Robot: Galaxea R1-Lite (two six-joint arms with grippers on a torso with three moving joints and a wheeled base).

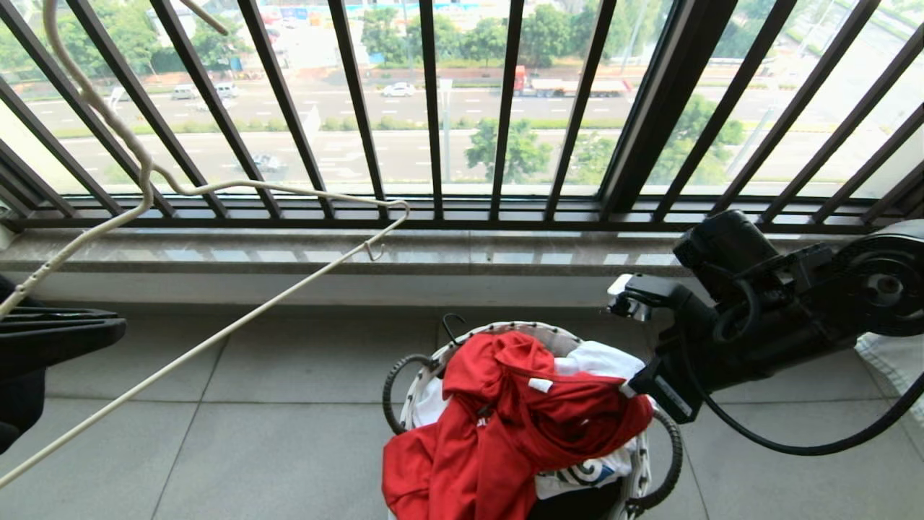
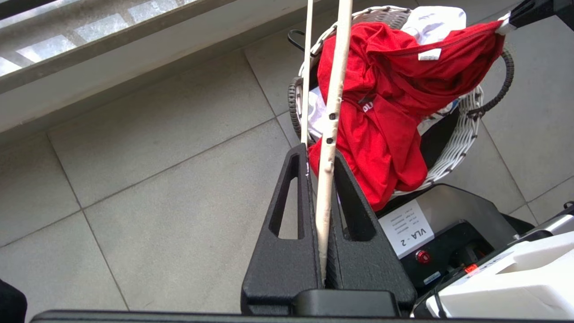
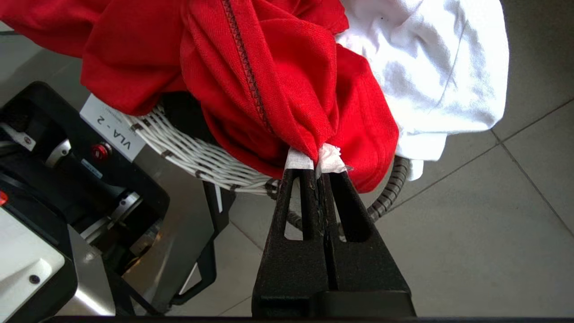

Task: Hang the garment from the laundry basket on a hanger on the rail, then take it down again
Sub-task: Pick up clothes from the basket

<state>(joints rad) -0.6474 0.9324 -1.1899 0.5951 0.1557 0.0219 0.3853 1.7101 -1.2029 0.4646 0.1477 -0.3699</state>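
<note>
The red garment (image 1: 505, 426) is heaped on the white laundry basket (image 1: 556, 334) and spills over its near rim. My right gripper (image 1: 629, 386) reaches in from the right and is shut on a bunched fold of the garment (image 3: 269, 80), pinched at its taped fingertips (image 3: 316, 168). At the left edge my left gripper (image 1: 43, 332) is shut on the thin cream hanger (image 1: 216, 332), which slants up toward the window. In the left wrist view the hanger (image 2: 332, 112) runs between the closed fingers of that gripper (image 2: 319, 154). The rail is out of view.
White laundry (image 1: 599, 357) lies under the red cloth in the basket. Dark window bars (image 1: 433, 144) and a stone sill (image 1: 433, 253) stand behind. My own base (image 2: 448, 233) sits close against the basket. A pale cloth (image 1: 895, 368) lies on the tiled floor at the right.
</note>
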